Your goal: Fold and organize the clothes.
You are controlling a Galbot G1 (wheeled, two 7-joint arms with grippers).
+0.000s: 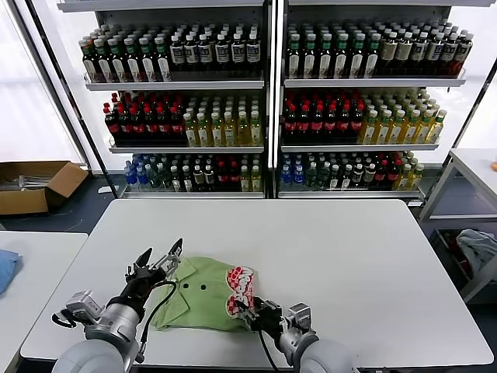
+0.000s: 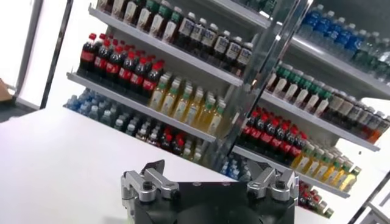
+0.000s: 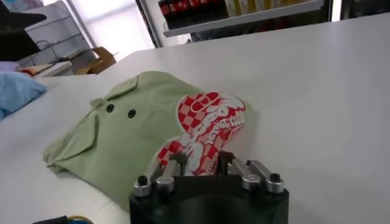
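The folded light green collared shirt (image 1: 203,295) is lying on the white table (image 1: 349,272). The left gripper (image 1: 159,263) is hovering wide open; the right gripper (image 1: 252,311) is closing on the shirt's printed edge.

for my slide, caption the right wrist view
Right claw at the near edge of a folded light green collared shirt on a white table.

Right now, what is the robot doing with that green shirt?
The robot is folding clothes. A green shirt lies folded up on the white table, with its buttons and red-and-white logo facing up. The right gripper is down at the shirt's near edge by the logo, with its fingers at the fabric. The left gripper hovers open at the shirt's collar side, holding nothing. Behind the table stand shelves full of drink bottles.
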